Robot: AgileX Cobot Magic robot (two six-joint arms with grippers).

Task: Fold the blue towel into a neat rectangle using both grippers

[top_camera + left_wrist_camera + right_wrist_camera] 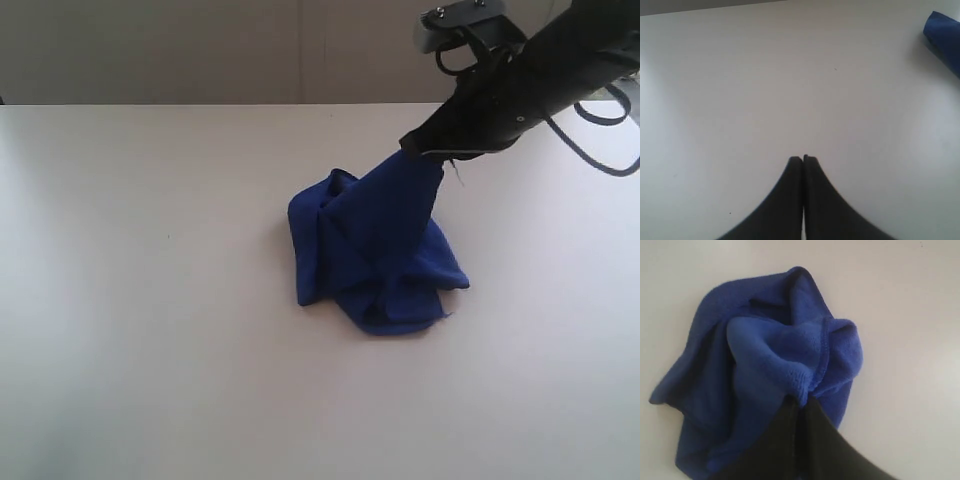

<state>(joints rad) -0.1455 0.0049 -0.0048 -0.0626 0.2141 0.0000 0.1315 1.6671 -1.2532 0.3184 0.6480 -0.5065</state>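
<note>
Partly raised blue towel (375,255), pinched by the right pincer (801,402).
Its peak hangs right of centre, the crumpled rest lying on the white worktop (150,300); the left pincer (803,159) is pressed together, apart from the towel.

A pale, matte white table (150,330) carries the scene, and its far edge runs straight across behind the blue towel (370,265). The towel lies on the table as a crumpled heap. Its lower folds spread loosely on the surface, while one part rises off it in a tapering peak. Tabletop shows on every side of the towel. In the exterior view, a tiny dark speck (168,237) marks the surface well apart from the towel, to its left.
</note>
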